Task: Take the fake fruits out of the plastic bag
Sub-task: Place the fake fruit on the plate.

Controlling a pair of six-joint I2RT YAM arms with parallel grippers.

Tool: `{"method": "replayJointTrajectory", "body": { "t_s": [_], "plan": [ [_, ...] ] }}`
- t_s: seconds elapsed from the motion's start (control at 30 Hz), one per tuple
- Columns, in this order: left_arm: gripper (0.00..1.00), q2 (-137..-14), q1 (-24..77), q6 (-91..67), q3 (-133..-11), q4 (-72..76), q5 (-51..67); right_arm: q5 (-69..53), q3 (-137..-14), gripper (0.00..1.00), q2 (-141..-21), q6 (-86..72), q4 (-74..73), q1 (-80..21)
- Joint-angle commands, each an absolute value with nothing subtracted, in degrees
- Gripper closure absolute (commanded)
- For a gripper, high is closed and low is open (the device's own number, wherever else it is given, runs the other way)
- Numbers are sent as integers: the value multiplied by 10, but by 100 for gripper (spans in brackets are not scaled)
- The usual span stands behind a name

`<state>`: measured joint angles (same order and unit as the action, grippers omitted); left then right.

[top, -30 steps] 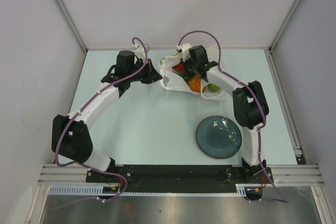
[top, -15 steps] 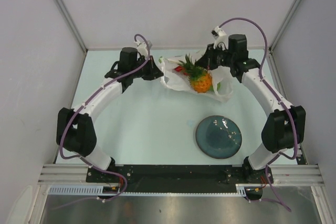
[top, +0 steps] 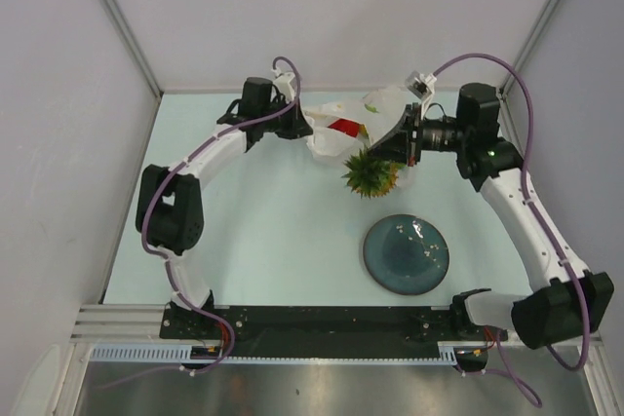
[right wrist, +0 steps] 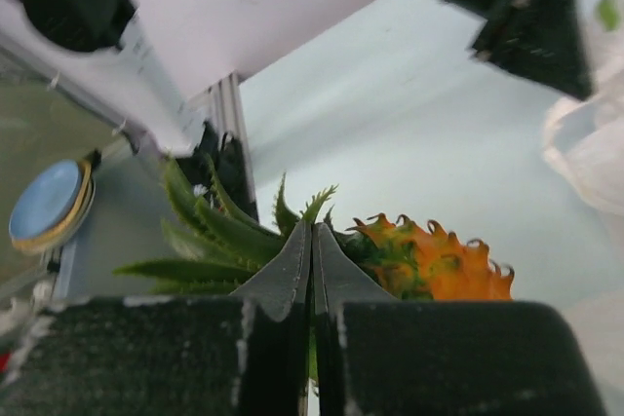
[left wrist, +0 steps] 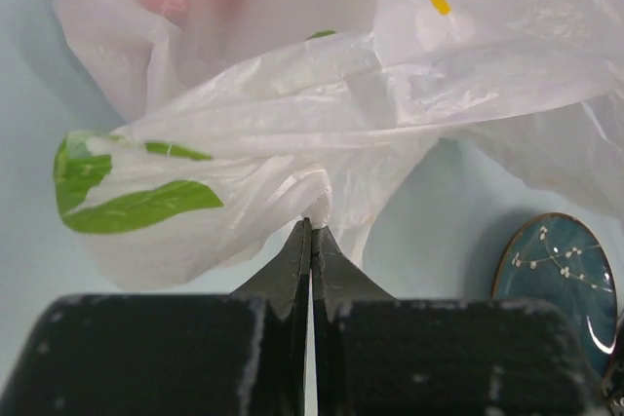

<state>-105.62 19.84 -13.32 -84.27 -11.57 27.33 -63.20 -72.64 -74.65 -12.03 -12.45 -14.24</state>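
While the left gripper [left wrist: 312,226] keeps its jaws clenched on a gathered fold of the plastic bag [left wrist: 292,94], the right gripper [right wrist: 312,236] has its jaws shut on a leaf of the pineapple [right wrist: 434,260], at its green crown.

Change noted: a second ago the right gripper was down in the bag's mouth. Half a second ago the pineapple lay half out across the film. It is now wholly clear of the bag, carried by the crown. In the overhead view it is at 5 o'clock from the bag and 11 o'clock from the plate [top: 407,253]. Whether its base touches the tabletop [top: 273,231] cannot be told. The left arm has swung toward 1 o'clock, drawing the bag's 9 o'clock edge along and bunching the film.

Finding: the first fruit is extracted, in my judgement. A red piece [top: 343,126] shows through the film, so the bag is not yet emptied. No other fruit can be made out in the bag from these views. The bag lies at 12 o'clock on the tabletop, between the two wrists.
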Motion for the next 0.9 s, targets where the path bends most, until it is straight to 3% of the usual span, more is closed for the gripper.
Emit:
{"method": "replayJointTrajectory", "body": {
  "t_s": [0.0, 0.23, 0.5, 0.87],
  "plan": [
    [100, -1077, 196, -98, -899, -118, 270, -710, -697, 100, -719, 44, -307, -143],
    [100, -1072, 202, -84, -910, -128, 233, -708, -672, 100, -723, 244, -498, -112],
    [100, -1045, 205, -87, -892, -129, 240, -714, -633, 100, -814, 526, -731, -13],
    [100, -1035, 207, -68, -883, -140, 233, -780, -658, 100, -994, 669, -871, 86]
  ]
}}
